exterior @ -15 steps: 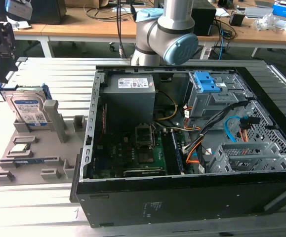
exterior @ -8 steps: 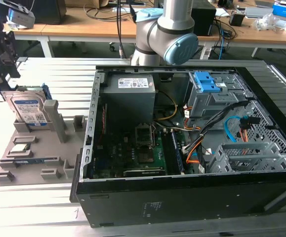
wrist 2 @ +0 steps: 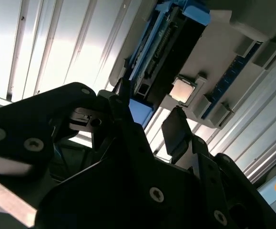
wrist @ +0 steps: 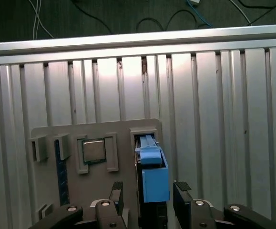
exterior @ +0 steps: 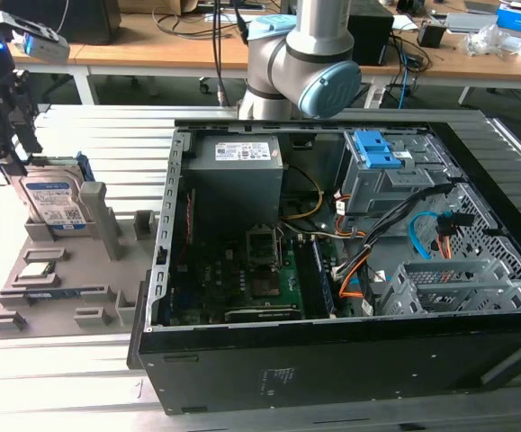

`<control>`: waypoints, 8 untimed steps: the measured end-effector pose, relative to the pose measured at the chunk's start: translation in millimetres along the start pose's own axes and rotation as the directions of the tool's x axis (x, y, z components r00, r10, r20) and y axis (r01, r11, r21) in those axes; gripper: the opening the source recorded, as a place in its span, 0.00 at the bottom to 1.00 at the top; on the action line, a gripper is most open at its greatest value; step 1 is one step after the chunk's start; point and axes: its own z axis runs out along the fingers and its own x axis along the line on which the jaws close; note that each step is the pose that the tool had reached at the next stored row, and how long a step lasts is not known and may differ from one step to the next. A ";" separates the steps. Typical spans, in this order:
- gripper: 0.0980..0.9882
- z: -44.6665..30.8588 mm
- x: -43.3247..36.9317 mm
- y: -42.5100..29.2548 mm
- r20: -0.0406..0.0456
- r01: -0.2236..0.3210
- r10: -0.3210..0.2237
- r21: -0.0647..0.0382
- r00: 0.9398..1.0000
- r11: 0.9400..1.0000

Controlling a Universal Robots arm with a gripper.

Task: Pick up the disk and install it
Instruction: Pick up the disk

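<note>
Between the tool's [wrist: 149, 190] spread fingers [wrist: 181, 190] stands the disk [wrist: 153, 171], on edge in a slot of the grey tray [wrist: 128, 126]. A gap shows on either side, so the fingers straddle it without clamping. Beside the tool, other tray pockets hold a square chip [wrist: 94, 150] and a blue memory stick [wrist: 59, 174]. Well apart from the tool, an open computer case [exterior: 332, 369] lies on the tabletop [wrist: 214, 119].
</note>
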 end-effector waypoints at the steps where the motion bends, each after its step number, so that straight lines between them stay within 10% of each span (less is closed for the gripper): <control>1: 0.50 3.1 -0.1 0.0 -0.001 0.002 -0.002 0.000 1.000 1.000; 8: 0.50 18.9 -3.4 -0.7 -0.007 0.014 -0.014 0.000 1.000 1.000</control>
